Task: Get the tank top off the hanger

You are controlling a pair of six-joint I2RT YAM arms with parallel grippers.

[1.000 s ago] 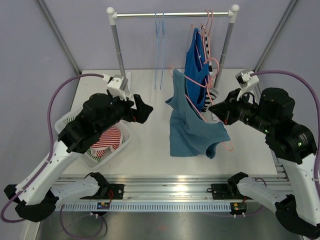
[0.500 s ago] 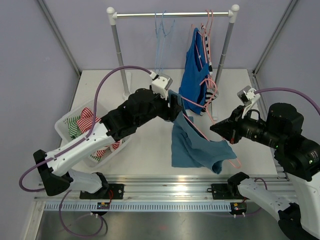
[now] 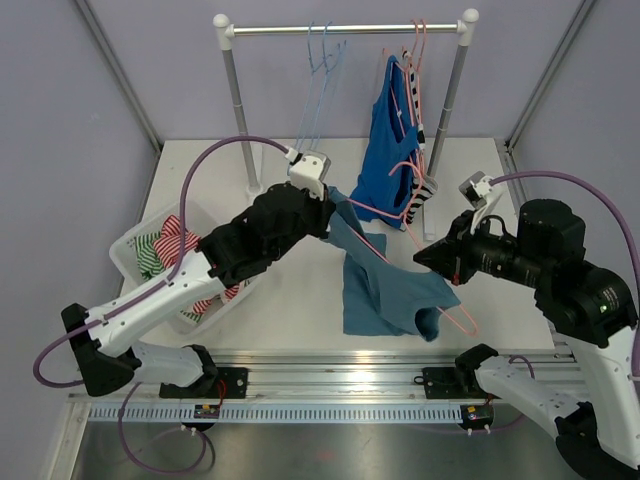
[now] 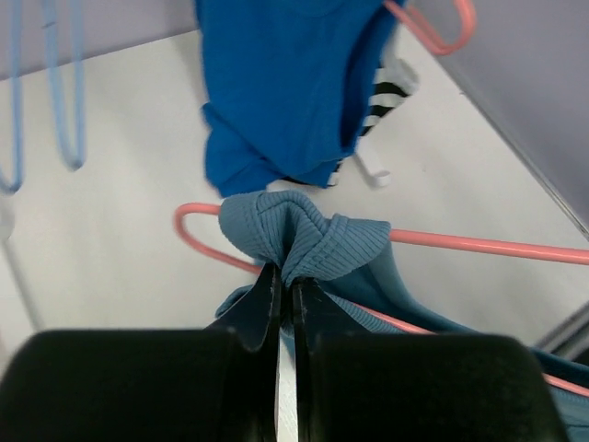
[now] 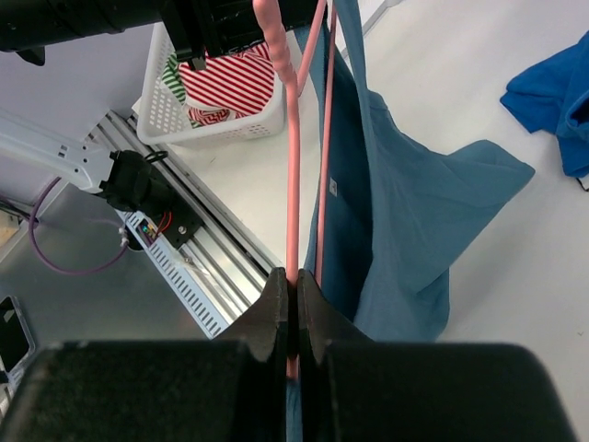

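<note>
— White tabletop (image 3: 290,300) below us, pale lavender walls behind. Where is the tank top (image 3: 385,290) sitting?
— It is draping from the pink hanger (image 3: 455,315), which we are holding up in the air between our two arms; the cloth is hanging below the hanger, down toward the table.
— And who is gripping what?
— We are pinching a bunched shoulder strap in the left gripper (image 4: 285,281), jaws squeezed tight on the cloth, at the hanger's left end. The right gripper (image 5: 294,281) is clamping the hanger's wire on its right side, jaws all but together.
— So which way is the strap coming off?
— We are judging the hanger's long axis as running from the left gripper toward the right one, so we are planning to draw the strap outward past the hanger's left tip.
</note>
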